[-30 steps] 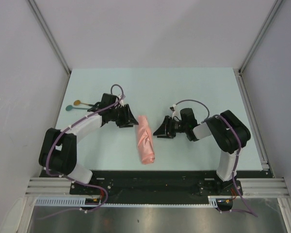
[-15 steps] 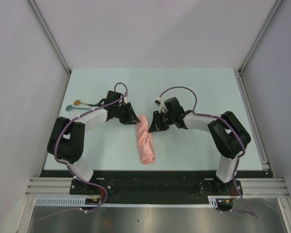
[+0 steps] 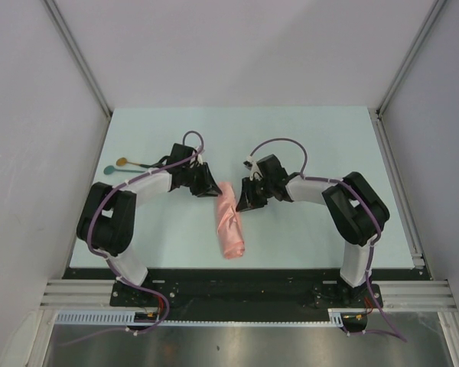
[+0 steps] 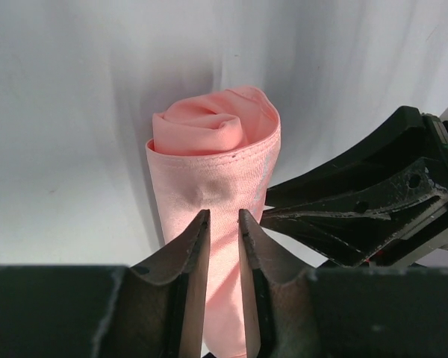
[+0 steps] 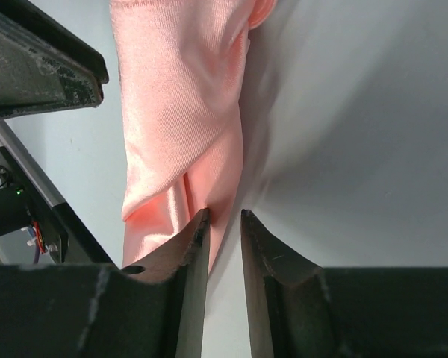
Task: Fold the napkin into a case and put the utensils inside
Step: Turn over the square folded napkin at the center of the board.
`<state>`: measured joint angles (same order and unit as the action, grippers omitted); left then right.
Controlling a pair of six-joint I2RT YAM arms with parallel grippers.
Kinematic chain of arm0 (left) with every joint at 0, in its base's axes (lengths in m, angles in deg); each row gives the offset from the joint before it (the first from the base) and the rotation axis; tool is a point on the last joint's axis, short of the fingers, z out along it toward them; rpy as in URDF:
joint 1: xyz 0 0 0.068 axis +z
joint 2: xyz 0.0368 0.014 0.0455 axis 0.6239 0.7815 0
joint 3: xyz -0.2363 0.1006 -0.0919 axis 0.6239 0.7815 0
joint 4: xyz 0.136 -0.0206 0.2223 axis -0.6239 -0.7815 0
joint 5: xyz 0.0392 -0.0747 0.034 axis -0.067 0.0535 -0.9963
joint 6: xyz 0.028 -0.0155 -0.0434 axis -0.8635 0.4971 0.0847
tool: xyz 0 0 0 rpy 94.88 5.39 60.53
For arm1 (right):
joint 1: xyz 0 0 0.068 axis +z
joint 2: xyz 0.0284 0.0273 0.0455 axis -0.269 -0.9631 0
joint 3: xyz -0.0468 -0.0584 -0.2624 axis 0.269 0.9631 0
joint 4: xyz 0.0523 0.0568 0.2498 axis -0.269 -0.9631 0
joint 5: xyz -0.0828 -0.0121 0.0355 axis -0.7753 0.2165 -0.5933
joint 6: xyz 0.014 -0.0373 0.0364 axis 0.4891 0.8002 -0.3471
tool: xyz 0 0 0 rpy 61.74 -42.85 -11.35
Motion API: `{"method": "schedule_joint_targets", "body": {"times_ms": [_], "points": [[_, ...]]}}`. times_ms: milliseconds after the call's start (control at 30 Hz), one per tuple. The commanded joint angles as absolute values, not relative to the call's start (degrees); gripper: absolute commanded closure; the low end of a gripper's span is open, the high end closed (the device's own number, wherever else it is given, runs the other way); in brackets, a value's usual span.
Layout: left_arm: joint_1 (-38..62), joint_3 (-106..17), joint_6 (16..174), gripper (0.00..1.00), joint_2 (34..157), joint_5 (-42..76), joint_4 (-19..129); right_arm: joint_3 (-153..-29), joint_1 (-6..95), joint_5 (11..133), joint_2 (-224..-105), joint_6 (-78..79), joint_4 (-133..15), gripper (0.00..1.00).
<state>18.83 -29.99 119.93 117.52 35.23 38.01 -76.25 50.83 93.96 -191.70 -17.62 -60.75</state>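
— While you're over on that side, where is the napkin (image 3: 229, 219)?

— Middle of the table (image 3: 314, 138), a bit toward the arms' bases. It's rolled into a narrow pink tube, lying lengthways from near to far and tilted a little.

— And the arms?

— Both reach in at its far end. The left gripper (image 3: 213, 192) is at the left of that end and the right gripper (image 3: 242, 205) at the right, each with its tips at the cloth, facing one another across it.

— Are they holding it?

— Hard to say. On the left wrist view the fingers (image 4: 195, 250) are drawn close with only a thin slit between them. Pink cloth shows all along that slit, and the spiral end of the roll sits just beyond the tips. I cannot tell whether they pinch a fold or only hang over it.

— The right one?

— Much the same. Its fingers (image 5: 196, 253) are nearly together with a slim gap, and the cloth's long edge runs up to the tips. Again, I cannot tell if it's gripped.

— The utensils?

— At the far left of the table, well apart from the napkin. The golden-bowled spoon (image 3: 122, 161) and the teal-bowled spoon (image 3: 109, 170) lie just beside each other.
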Motion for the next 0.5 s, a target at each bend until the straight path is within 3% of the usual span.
{"method": "schedule_joint_targets", "body": {"times_ms": [0, 467], "points": [[18.5, -32.4, 120.6, 0.75, 118.3, 35.2, 39.6, -78.9, 51.9, 90.6, -187.0, -15.8, -64.0, 0.71], [17.9, -33.0, 120.8, 0.77, 117.9, 35.2, 39.2, -82.3, 53.9, 91.1, -189.5, -15.6, -64.5, 0.71]]}}
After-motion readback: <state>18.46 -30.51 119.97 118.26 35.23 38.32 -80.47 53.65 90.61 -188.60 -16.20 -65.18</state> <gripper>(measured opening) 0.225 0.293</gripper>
